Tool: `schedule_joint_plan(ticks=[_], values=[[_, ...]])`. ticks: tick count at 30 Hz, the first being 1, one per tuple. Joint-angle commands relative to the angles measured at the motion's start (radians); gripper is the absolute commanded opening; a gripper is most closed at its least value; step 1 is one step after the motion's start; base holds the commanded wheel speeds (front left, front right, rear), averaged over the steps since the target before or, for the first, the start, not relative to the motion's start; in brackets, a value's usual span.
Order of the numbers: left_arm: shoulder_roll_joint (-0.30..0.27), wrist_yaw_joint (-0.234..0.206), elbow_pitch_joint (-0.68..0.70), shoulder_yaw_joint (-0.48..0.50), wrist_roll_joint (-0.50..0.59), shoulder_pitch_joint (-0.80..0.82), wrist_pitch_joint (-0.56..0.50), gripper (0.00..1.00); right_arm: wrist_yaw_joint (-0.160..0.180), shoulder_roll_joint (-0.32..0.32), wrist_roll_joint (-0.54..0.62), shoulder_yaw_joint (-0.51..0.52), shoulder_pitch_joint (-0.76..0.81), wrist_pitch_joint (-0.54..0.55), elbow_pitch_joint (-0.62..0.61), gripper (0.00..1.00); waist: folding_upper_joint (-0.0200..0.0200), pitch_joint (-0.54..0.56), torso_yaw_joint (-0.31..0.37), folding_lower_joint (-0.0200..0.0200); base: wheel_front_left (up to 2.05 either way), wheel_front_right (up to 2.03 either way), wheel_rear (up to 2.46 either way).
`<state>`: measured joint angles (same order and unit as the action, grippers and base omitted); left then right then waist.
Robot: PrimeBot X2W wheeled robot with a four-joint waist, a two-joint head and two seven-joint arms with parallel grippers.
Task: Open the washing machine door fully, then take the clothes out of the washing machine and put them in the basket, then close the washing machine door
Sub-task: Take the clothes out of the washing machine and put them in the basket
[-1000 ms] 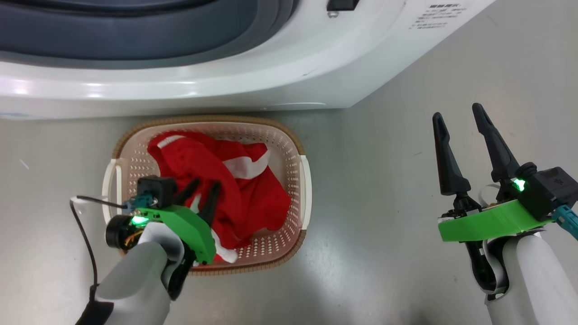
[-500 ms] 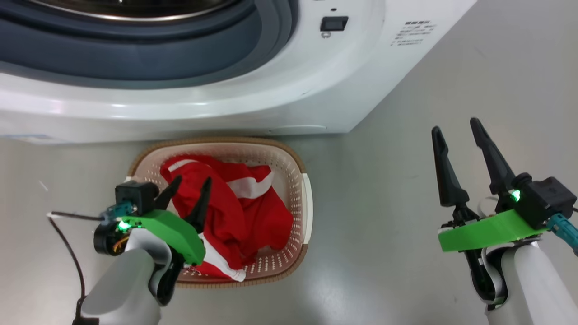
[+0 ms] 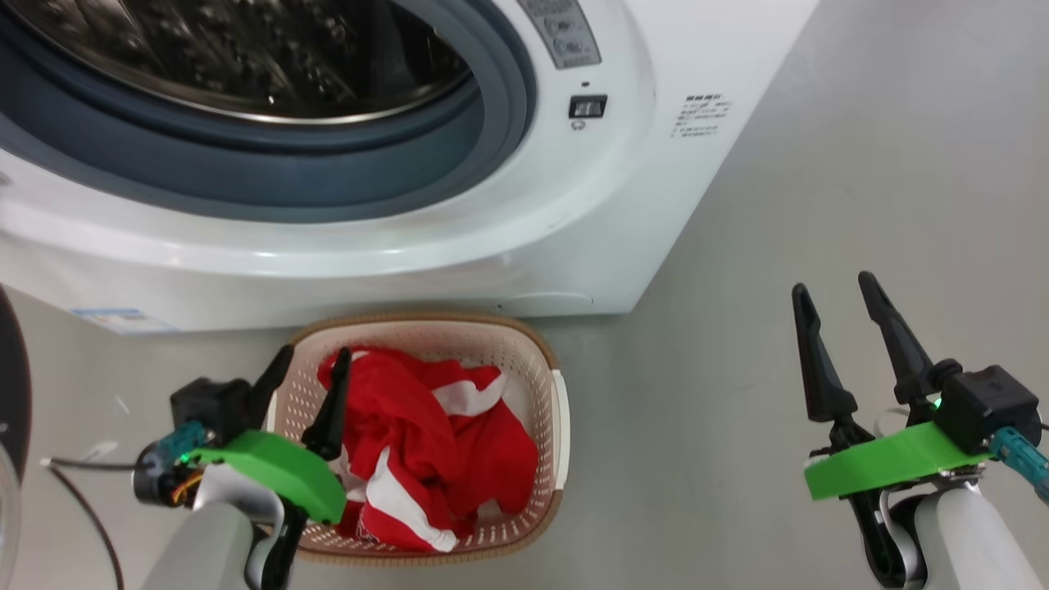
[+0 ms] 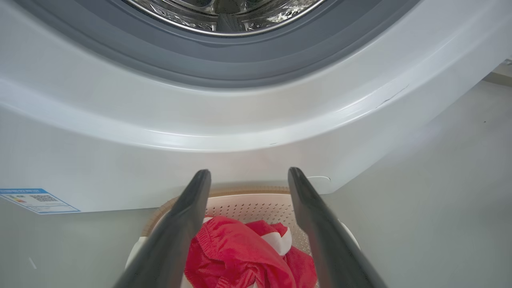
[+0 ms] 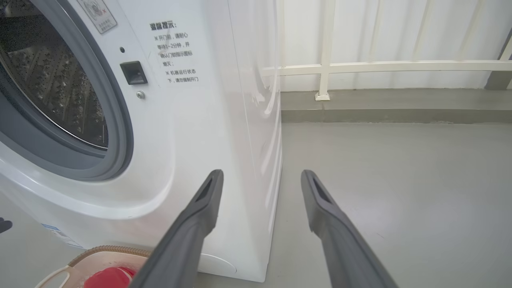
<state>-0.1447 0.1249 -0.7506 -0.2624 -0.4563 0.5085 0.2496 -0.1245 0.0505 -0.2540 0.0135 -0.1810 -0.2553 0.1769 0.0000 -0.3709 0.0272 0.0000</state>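
Note:
The clothes (image 3: 426, 442), red with white trim, lie heaped in the cream basket (image 3: 547, 385) on the floor in front of the white washing machine (image 3: 459, 246). The machine's mouth stands open, showing the steel drum (image 3: 246, 57). A dark curved edge at the far left looks like the washing machine door (image 3: 11, 369). My left gripper (image 3: 314, 354) hangs open over the basket's left rim, with nothing between its fingers. The left wrist view has that gripper (image 4: 249, 172) above the clothes (image 4: 240, 260) and the basket (image 4: 252, 208). My right gripper (image 3: 833, 283) is open over bare floor, well right of the basket.
A blue label sticker (image 3: 123, 319) sits low on the machine's front. A black cable (image 3: 82, 500) loops from my left gripper back to the arm. In the right wrist view, my right gripper (image 5: 262, 173) points past the machine's corner toward grey floor and a white railing (image 5: 380, 66).
The left gripper has opened wide, let go of the clothes and drawn back to the basket's left rim. The head camera has tilted up, bringing the drum into view. The right arm has risen a little.

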Motion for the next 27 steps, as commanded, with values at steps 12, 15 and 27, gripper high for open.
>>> schedule_joint_plan(ticks=[12,15,27], values=[[-0.004,0.006,0.21,0.177,0.125,-0.164,0.012,1.0,-0.006,0.0,-0.005,-0.004,0.097,-0.006,-0.012,1.0,0.0,0.151,-0.008,0.0,0.0,0.0,0.0],[0.002,0.006,0.258,0.204,0.145,-0.202,0.012,1.0,-0.006,0.0,-0.002,0.0,0.117,-0.006,-0.011,1.0,0.0,0.178,-0.01,0.0,0.0,0.0,0.0],[0.017,0.006,0.453,0.299,0.205,-0.373,0.012,1.0,-0.006,0.0,0.005,0.022,0.202,-0.006,-0.018,1.0,0.0,0.26,-0.012,0.0,0.0,0.0,0.0]])
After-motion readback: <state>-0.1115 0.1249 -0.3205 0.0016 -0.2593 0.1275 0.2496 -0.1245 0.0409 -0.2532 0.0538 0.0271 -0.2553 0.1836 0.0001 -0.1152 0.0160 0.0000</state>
